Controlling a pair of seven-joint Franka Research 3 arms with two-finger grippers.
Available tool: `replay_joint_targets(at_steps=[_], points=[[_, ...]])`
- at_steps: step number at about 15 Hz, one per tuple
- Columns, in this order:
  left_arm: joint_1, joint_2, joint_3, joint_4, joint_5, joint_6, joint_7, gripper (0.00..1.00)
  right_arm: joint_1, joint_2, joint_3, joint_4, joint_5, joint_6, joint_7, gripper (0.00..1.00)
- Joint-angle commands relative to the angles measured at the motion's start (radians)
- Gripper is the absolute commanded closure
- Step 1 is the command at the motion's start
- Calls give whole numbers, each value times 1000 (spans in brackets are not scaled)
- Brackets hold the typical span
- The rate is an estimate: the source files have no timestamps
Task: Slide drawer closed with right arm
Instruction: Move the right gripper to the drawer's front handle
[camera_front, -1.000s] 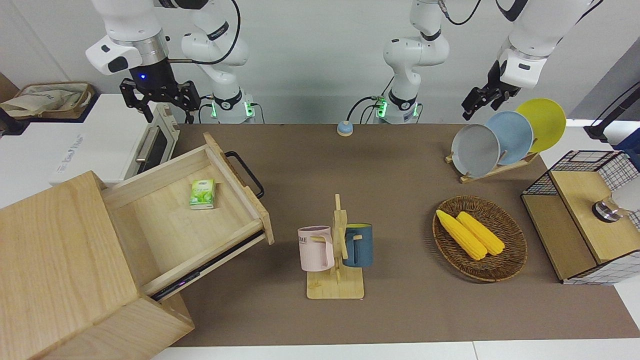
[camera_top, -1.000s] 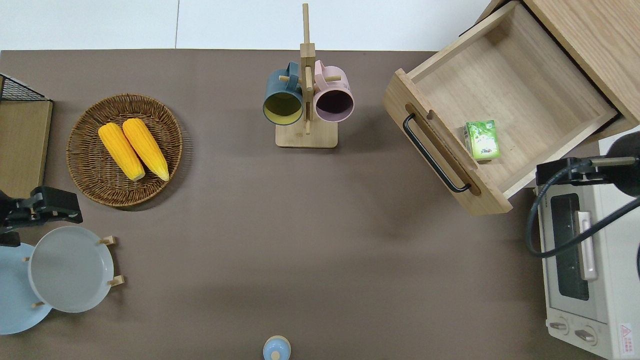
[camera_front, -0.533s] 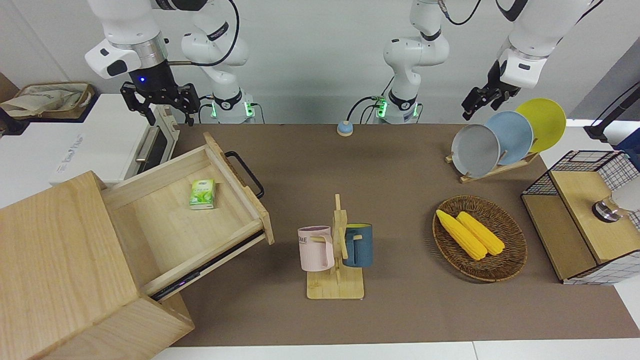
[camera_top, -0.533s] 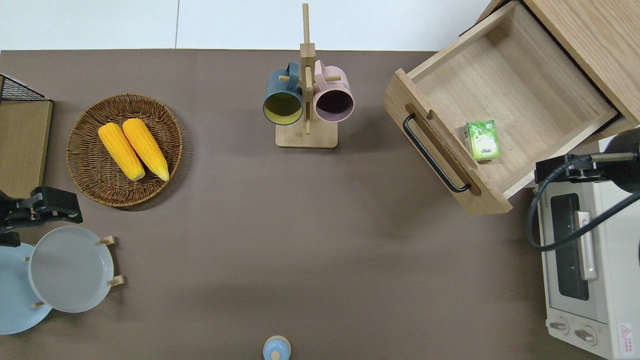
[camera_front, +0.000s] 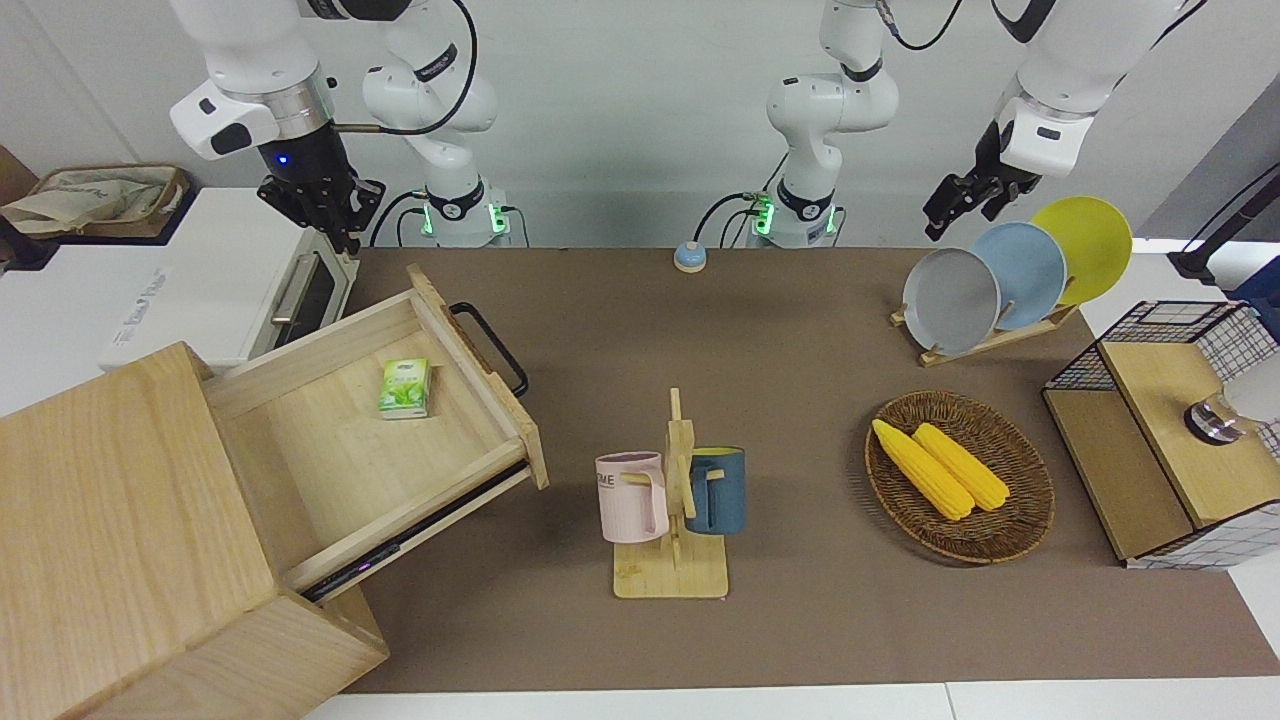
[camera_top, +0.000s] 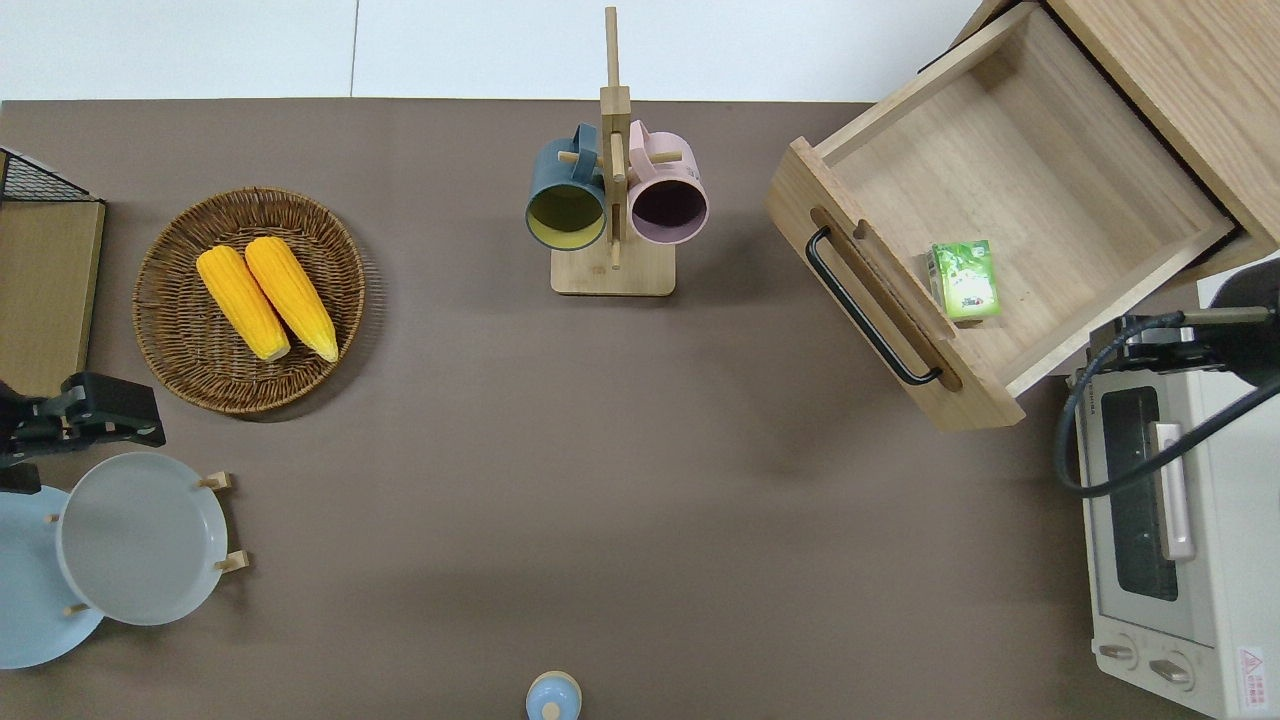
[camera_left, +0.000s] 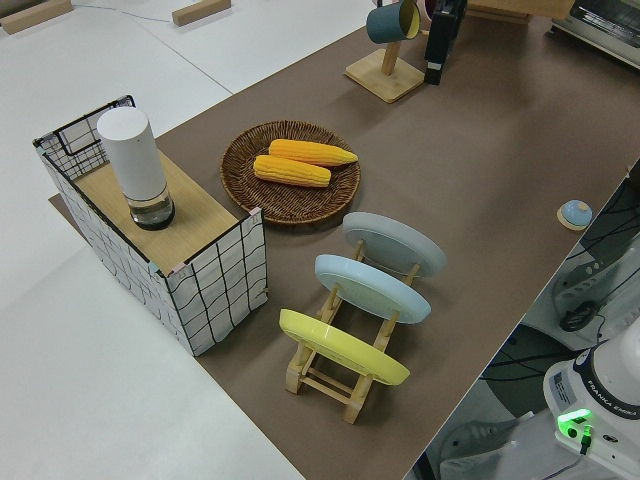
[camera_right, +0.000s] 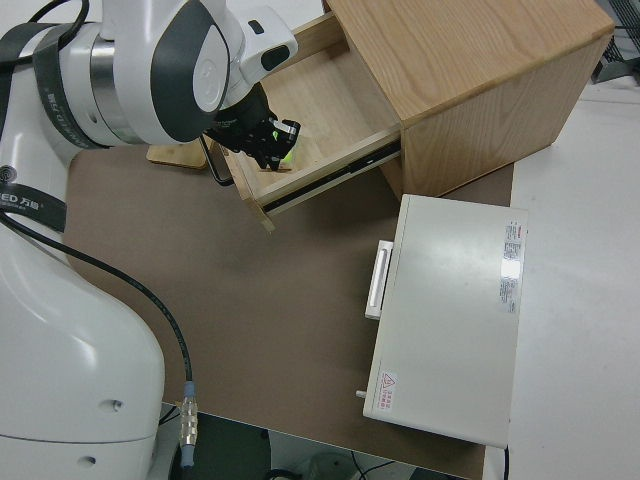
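The drawer (camera_front: 360, 440) stands pulled far out of the pale wooden cabinet (camera_front: 120, 520), its black bar handle (camera_top: 868, 306) facing the table's middle. A small green box (camera_top: 964, 280) lies inside it. My right gripper (camera_front: 335, 222) hangs nearly closed in the air over the oven's corner closest to the drawer (camera_top: 1010, 170), beside the drawer's side wall and touching nothing. The right side view shows the same gripper (camera_right: 265, 148) above the drawer's front corner. The left arm is parked, its gripper (camera_front: 960, 205) open.
A white oven (camera_top: 1170, 520) stands beside the cabinet, nearer to the robots. A mug rack (camera_front: 672, 500) with a pink and a blue mug is mid-table. A wicker tray of corn (camera_front: 958, 475), a plate rack (camera_front: 1000, 280) and a wire-mesh basket (camera_front: 1160, 430) fill the left arm's end.
My right gripper has nearly closed and has drifted slightly toward the oven. The drawer and the left arm have not moved.
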Motion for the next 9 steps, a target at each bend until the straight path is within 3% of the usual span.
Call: replay_joint_targets(at_steps=[1, 5, 9], points=[[-4, -8, 5, 0, -4, -2, 10, 7, 4, 14, 9, 28, 24, -43, 103, 925], [-4, -8, 5, 0, -4, -2, 10, 7, 4, 14, 31, 40, 85, -82, 275, 1000], [-4, -8, 5, 0, -4, -2, 10, 7, 31, 9, 69, 40, 107, -103, 462, 1000]])
